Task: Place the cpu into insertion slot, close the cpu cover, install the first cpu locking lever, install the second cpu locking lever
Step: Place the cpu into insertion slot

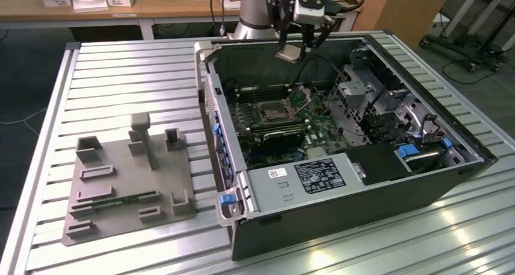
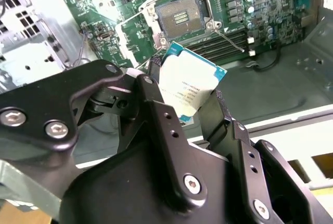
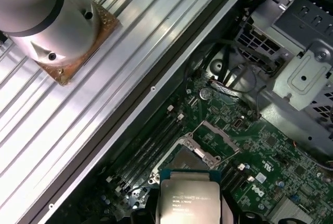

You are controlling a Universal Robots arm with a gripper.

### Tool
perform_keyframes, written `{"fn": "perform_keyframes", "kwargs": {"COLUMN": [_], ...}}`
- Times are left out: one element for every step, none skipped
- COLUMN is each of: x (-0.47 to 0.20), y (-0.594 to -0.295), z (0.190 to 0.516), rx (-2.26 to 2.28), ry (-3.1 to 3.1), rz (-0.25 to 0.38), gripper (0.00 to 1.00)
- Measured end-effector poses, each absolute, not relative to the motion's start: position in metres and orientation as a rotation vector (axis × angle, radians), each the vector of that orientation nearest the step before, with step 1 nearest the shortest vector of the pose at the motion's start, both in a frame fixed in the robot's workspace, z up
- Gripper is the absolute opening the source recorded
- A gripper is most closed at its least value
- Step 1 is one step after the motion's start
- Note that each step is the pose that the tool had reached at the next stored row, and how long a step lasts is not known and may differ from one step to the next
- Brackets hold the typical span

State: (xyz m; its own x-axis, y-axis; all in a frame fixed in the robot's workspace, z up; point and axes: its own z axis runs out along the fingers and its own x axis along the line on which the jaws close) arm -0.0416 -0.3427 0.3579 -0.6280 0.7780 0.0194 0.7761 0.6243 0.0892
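My gripper (image 1: 293, 47) hangs over the back of the open computer case, shut on the cpu (image 1: 289, 53), a small square chip with a silver top. In the second wrist view the cpu (image 2: 190, 86) sits tilted between the two black fingers (image 2: 152, 104). The insertion slot (image 1: 272, 111) lies well below on the green board, its dark pin field bare in both wrist views (image 2: 179, 15) (image 3: 190, 159). The cpu cover (image 3: 218, 133) is swung open beside the slot. A thin locking lever (image 2: 229, 38) stands loose next to it. The cpu (image 3: 188, 200) hovers short of the slot.
Long black memory slots (image 3: 148, 148) flank the socket. A metal drive cage (image 1: 378, 94) and the labelled power supply (image 1: 318, 173) fill the case's other end. A grey fixture plate (image 1: 129, 178) with holders lies on the ribbed table at the exterior view's left. The arm's base (image 3: 57, 21) stands behind the case.
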Motion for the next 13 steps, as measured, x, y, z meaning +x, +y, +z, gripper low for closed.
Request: {"fn": "perform_keyframes", "kwargs": {"x": [-0.0416, -0.0415, -0.0415, -0.0416, -0.0416, -0.0416, -0.0416, -0.0416, -0.0416, -0.0416, -0.0416, -0.0416, -0.0416], "y": [-0.3427, -0.3427, -0.3427, -0.3427, -0.3427, -0.3427, -0.3427, -0.3427, -0.3427, -0.3427, -0.3427, -0.3427, -0.3427], "z": [0.3578, 0.3578, 0.3578, 0.3578, 0.3578, 0.3578, 0.3578, 0.3578, 0.3578, 0.3578, 0.3578, 0.3578, 0.3578], "rx": [1.367, 1.383, 1.389, 1.39, 1.39, 1.393, 1.397, 1.397, 1.397, 1.398, 1.399, 1.4, 1.401], "ry": [2.801, 2.793, 2.789, 2.789, 2.789, 2.787, 2.785, 2.785, 2.785, 2.784, 2.784, 2.783, 2.783], "rz": [0.139, 0.138, 0.138, 0.138, 0.138, 0.138, 0.138, 0.138, 0.138, 0.138, 0.138, 0.138, 0.138], "gripper": [0.54, 0.54, 0.54, 0.54, 0.54, 0.54, 0.54, 0.54, 0.54, 0.54, 0.54, 0.54, 0.54]}}
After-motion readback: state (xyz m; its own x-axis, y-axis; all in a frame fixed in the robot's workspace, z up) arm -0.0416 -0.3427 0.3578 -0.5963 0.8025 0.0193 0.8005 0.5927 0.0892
